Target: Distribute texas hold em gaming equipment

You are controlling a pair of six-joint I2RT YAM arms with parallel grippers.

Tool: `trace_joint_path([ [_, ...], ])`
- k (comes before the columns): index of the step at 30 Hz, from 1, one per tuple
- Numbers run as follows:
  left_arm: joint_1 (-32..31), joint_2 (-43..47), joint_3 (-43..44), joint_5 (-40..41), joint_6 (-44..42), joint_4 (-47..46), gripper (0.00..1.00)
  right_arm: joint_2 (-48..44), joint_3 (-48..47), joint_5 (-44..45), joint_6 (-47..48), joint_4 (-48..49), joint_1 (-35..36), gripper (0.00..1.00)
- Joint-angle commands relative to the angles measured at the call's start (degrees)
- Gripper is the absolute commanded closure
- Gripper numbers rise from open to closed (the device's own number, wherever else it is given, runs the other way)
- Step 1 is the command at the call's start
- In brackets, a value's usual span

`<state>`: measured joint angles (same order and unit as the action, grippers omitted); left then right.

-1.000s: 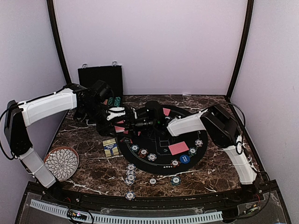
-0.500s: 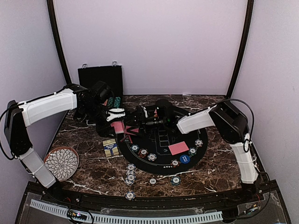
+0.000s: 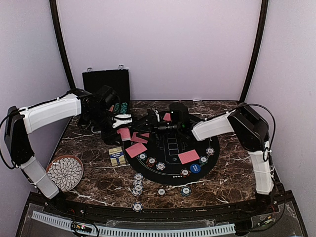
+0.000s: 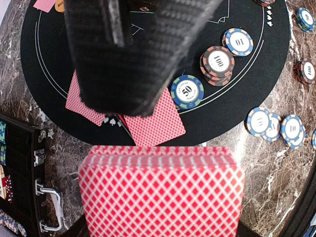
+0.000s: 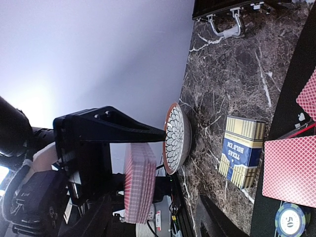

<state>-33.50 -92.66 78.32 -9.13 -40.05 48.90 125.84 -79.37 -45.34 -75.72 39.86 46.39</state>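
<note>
from left: flower-patterned plate point(image 3: 65, 172) on the marble surface point(image 3: 232, 173); left pincer point(image 3: 122, 120), pressed onto the deck of red-backed cards point(image 4: 162, 195), held above the left rim of the black round mat point(image 3: 170, 170). a dealt card point(image 3: 136, 149) lies at that rim, another point(image 3: 188, 157) further right; poker chips point(image 3: 151, 161) line the mat's near arc. right pincer point(image 3: 150, 120) hovers just right of the deck, jaws part-spread, empty. risk: a grab may drag several cards off the deck, since they lie flush. versus the earlier frame, the right arm has drawn back rightward and its jaws have narrowed; the rim card now lies uncovered.
</note>
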Motion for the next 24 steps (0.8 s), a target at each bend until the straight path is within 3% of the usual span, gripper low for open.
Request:
trace_joint_path([
  [1,0.11,2.45,-0.29,-0.21,-0.37,-0.39,1.00,-3.57,1.64,0.64,4.46,-2.62,-0.10,0.40],
  [6,0.14,3.02,-1.06,0.40,-0.53,-0.56,1.00,-4.33,-0.59,7.05,19.64,-23.87,-1.05,0.34],
  [9,0.19,3.54,-1.95,0.80,-0.67,-0.69,1.00,-3.40,-1.66,9.39,24.15,-31.48,-1.87,0.34],
  [15,0.27,4.03,-2.30,0.94,-0.70,-0.99,1.00,-0.76,-2.32,10.14,26.32,-34.55,-3.46,0.35],
  [24,0.28,3.67,-1.60,1.02,-0.82,-0.74,1.00,6.45,-10.50,8.85,28.51,-38.70,-3.77,0.36],
])
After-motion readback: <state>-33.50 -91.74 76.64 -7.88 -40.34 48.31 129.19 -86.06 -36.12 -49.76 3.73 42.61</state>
